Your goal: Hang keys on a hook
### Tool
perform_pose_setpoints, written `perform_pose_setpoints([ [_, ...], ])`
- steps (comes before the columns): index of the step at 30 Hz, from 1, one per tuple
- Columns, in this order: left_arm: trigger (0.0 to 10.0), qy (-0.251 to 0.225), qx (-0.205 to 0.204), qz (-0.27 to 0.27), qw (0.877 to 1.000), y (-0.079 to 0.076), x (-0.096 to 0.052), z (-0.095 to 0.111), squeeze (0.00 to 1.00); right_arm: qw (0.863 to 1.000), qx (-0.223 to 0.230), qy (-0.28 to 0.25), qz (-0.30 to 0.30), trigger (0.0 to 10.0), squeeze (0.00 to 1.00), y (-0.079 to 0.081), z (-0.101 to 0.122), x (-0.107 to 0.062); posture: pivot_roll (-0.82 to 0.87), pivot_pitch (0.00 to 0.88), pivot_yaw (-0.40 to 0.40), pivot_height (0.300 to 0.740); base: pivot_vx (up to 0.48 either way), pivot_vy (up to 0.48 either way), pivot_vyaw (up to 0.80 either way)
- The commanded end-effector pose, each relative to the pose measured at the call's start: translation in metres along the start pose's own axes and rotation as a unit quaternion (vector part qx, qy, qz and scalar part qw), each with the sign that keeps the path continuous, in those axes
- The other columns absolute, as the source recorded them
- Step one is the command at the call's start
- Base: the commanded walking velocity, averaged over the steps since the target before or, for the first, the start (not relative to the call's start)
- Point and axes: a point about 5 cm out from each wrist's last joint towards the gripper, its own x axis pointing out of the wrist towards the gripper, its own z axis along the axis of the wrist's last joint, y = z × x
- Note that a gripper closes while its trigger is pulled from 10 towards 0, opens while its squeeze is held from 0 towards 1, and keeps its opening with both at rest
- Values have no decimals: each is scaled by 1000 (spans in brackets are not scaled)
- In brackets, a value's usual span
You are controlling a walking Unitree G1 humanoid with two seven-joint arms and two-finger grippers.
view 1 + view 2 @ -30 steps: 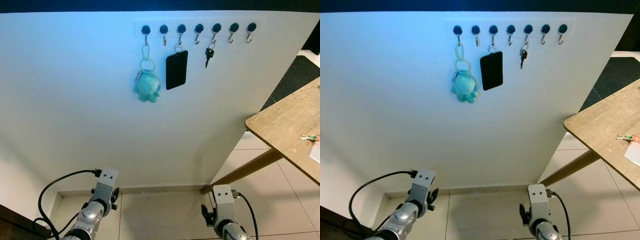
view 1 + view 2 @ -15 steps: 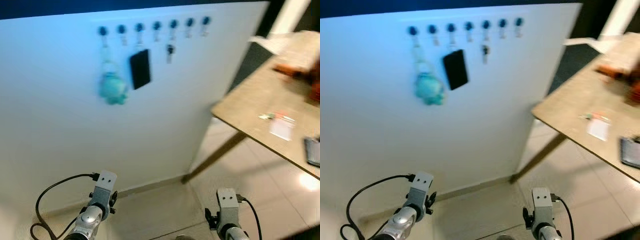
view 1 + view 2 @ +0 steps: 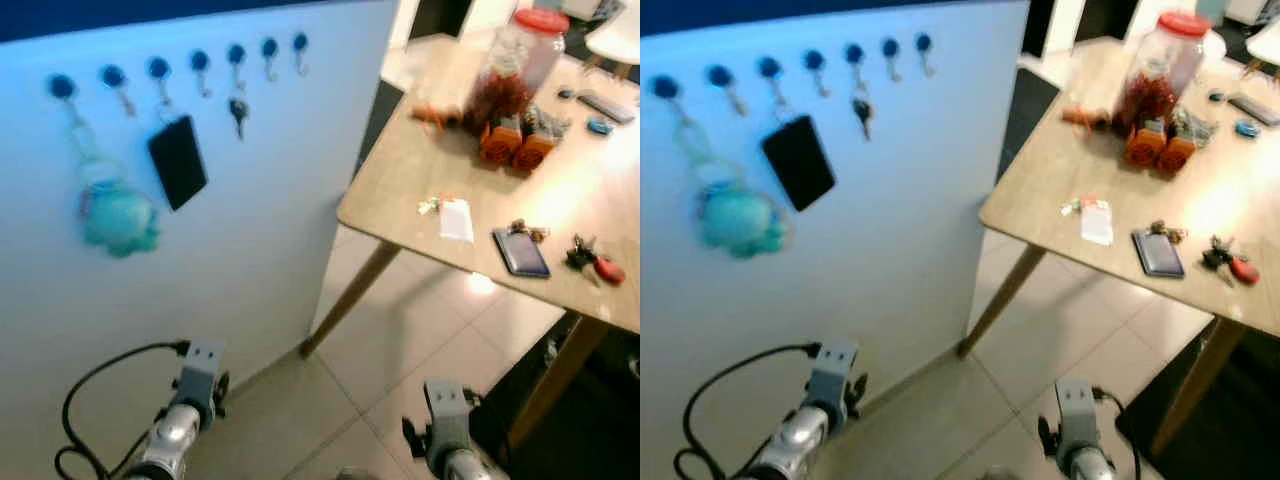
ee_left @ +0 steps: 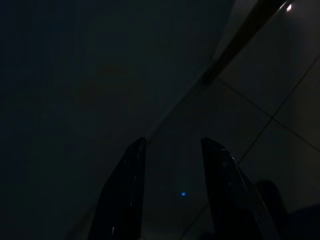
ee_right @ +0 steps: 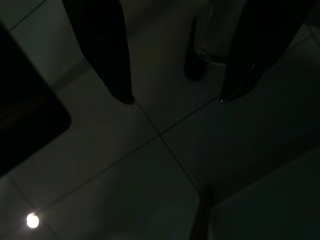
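Keys (image 3: 588, 256) on table (image 3: 420, 170), well apart from right hand (image 5: 172, 100).

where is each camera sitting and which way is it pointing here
Left eye view: on the head, looking forward and down at the white wall with its hook row and the wooden table; both forearms show at the bottom.
Right eye view: beside it, same scene; key bunch on the table.
Left wrist view: on the left wrist, looking along the open left claw at dark floor tiles.
Right wrist view: on the right wrist, looking along the open right claw at floor tiles.
Shared: both wrist views show tiled floor.
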Motion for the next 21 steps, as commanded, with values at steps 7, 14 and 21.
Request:
perform_pose_setpoints([
  [7, 10000, -3, -5, 7, 1000, 2, -1, -1, 0, 1000, -7, -2, 1, 10000, 0, -2, 0, 0, 50, 48, -27, 740, 0, 0, -800],
  [14, 10000, -6, -19, 11, 1000, 3, -2, -2, 0, 1000, -16, -2, 5, 10000, 0, -3, 2, 0, 52, 47, -31, 740, 0, 0, -800],
  [21, 10000, -11, -26, 11, 1000, 2, -2, -2, 0, 999, -32, 3, 16, 10000, 0, -1, 2, 1, 48, 46, -38, 740, 0, 0, -753],
])
